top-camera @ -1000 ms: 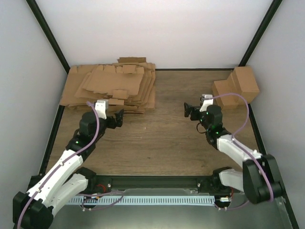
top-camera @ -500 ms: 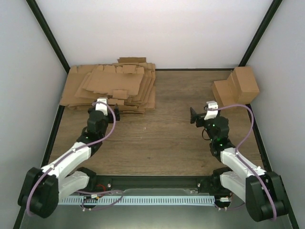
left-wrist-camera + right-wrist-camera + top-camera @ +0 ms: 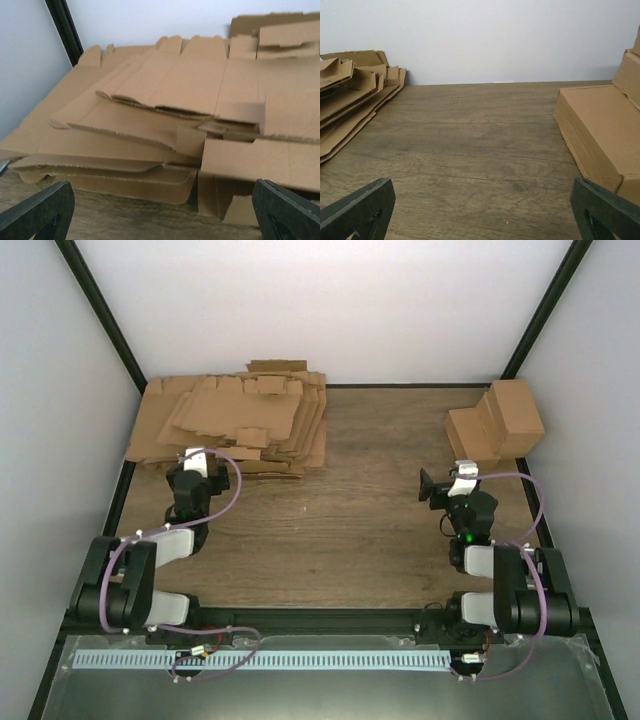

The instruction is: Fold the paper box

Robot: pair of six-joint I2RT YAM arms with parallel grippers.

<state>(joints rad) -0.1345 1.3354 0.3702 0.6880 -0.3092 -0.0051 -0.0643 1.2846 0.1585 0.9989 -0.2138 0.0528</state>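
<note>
left fingers (image 3: 36, 209) spread, right fingers (image 3: 361, 209) spread

Matt cardboard pile (image 3: 150, 125), wood-grain table (image 3: 470, 130)

No readable text, no labels, no brand marks, no numbers or signs, in overhead or either wrist view

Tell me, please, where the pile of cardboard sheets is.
In the top view the pile of cardboard sheets sits in the far left corner of the table, ahead of the left gripper.
</note>
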